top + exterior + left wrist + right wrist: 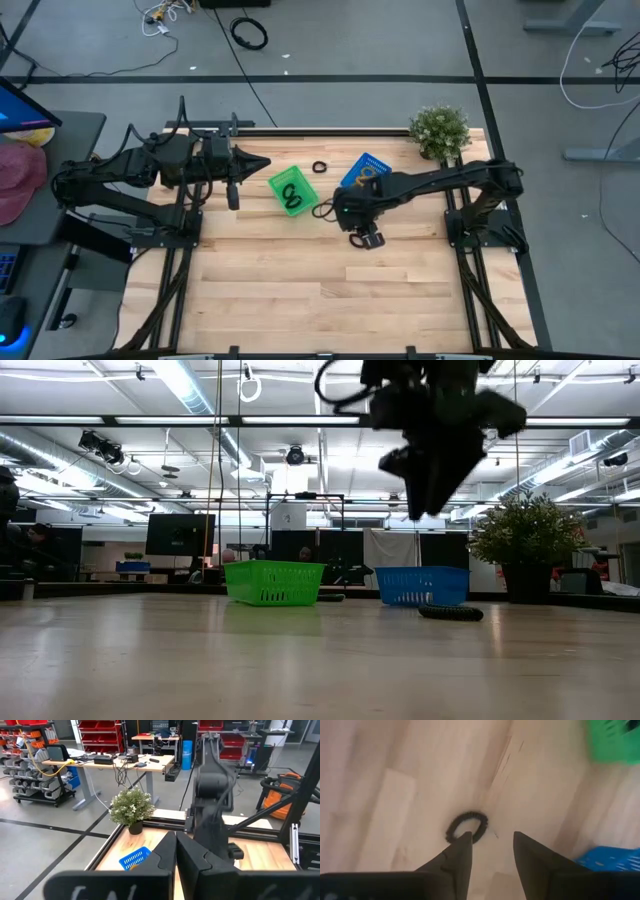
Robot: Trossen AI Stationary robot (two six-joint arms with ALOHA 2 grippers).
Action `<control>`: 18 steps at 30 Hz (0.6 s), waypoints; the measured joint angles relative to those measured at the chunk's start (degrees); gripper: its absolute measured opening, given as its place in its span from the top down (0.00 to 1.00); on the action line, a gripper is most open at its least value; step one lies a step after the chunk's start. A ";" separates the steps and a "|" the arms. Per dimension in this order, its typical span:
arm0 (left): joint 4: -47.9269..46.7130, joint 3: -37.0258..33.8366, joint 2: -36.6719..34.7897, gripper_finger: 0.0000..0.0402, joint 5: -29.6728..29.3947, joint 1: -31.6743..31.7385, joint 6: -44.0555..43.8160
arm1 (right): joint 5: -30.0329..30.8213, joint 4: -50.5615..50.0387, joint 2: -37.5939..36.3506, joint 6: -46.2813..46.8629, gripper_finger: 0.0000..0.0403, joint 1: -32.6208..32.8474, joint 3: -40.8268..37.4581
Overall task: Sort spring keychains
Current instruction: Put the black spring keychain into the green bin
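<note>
A potted plant [439,131] stands at the table's [300,290] far right corner, clear of the work. The left arm waits at the far left edge, its gripper [258,163] pointing toward the green basket [293,190] with fingers pressed together, nothing between them. Nothing lies between the right gripper [337,211] and its nearest keychain.

That black keychain [467,826] rests flat on the bare wood just beyond the right gripper's fingertips [463,841], nearer one finger than the other. The fingers stand apart and empty. In the high view this loop [323,211] lies in front of the two baskets, just beside the gripper. From the low view the gripper [432,485] hangs well above the tabletop, with a dark coil [450,612] on the wood below and in front of the blue basket [424,585]; probably the same loop, though that angle is too flat to be sure.

Another black keychain [319,167] lies on the table between the baskets, apart from both.

The green basket holds black coils [292,195]. The blue basket [365,169] holds something orange [367,172], too small to make out clearly.
</note>
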 joint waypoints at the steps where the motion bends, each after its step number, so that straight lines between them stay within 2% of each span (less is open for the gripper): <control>1: -0.02 0.00 0.00 0.96 -0.02 0.00 0.18 | 0.04 1.14 0.19 -0.67 0.64 0.00 -1.40; 6: -0.04 0.00 0.00 0.96 -0.01 0.00 0.76 | 3.81 8.90 0.46 -2.98 0.64 0.00 -8.25; 11: -0.04 0.00 0.02 0.96 -0.02 0.00 0.90 | 4.31 14.57 0.61 -5.90 0.64 0.00 -12.84; 18: -0.07 0.00 0.02 0.96 -0.02 0.00 0.96 | 3.12 16.66 4.00 -9.81 0.64 0.00 -13.89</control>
